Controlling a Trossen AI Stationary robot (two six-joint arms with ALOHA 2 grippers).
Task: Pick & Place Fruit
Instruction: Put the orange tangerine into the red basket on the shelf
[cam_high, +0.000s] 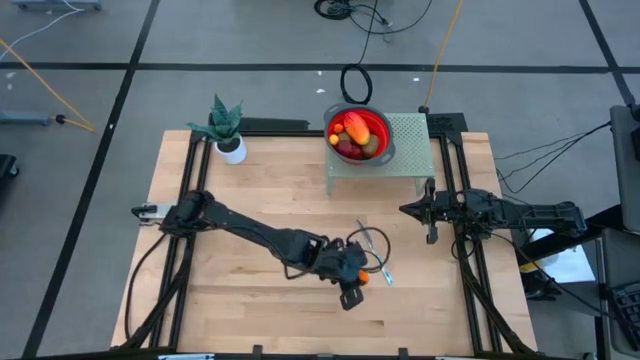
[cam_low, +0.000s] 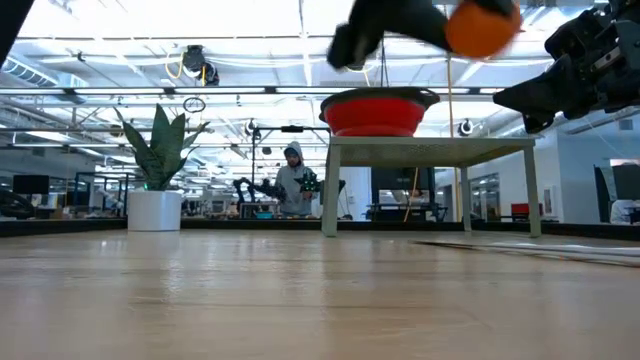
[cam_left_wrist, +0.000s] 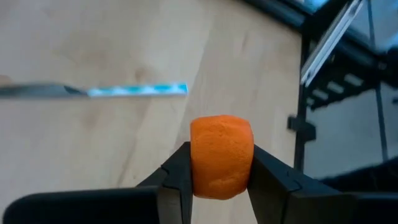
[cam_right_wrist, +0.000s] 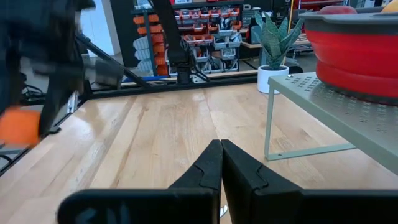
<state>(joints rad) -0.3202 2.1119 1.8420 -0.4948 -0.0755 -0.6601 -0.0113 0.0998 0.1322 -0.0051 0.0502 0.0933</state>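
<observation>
My left gripper (cam_high: 357, 281) is over the near middle of the table, shut on a small orange fruit (cam_left_wrist: 221, 155); the low view shows that fruit (cam_low: 483, 27) high above the tabletop. Other fruit pieces, red, orange and olive-brown, lie in the red bowl (cam_high: 383, 128) on the pale green stand (cam_high: 408, 150) at the far edge. The silver-blue knife (cam_left_wrist: 134, 91) lies flat on the wood just beyond the held fruit. My right gripper (cam_right_wrist: 221, 155) waits shut near the table's right side, beside the stand. My left gripper pinches the small orange fruit across its two sides (cam_left_wrist: 198, 163), one finger (cam_left_wrist: 177, 174) on each side. The fruit's rounded top sticks out past the fingertips. It is lifted clear of the table.
A potted plant (cam_high: 227, 130) stands at the far left corner. Cables (cam_high: 372, 243) hang in the air beside the left gripper. Black frame rails run along both table sides. A person shows in the room far behind the table in the low view.
</observation>
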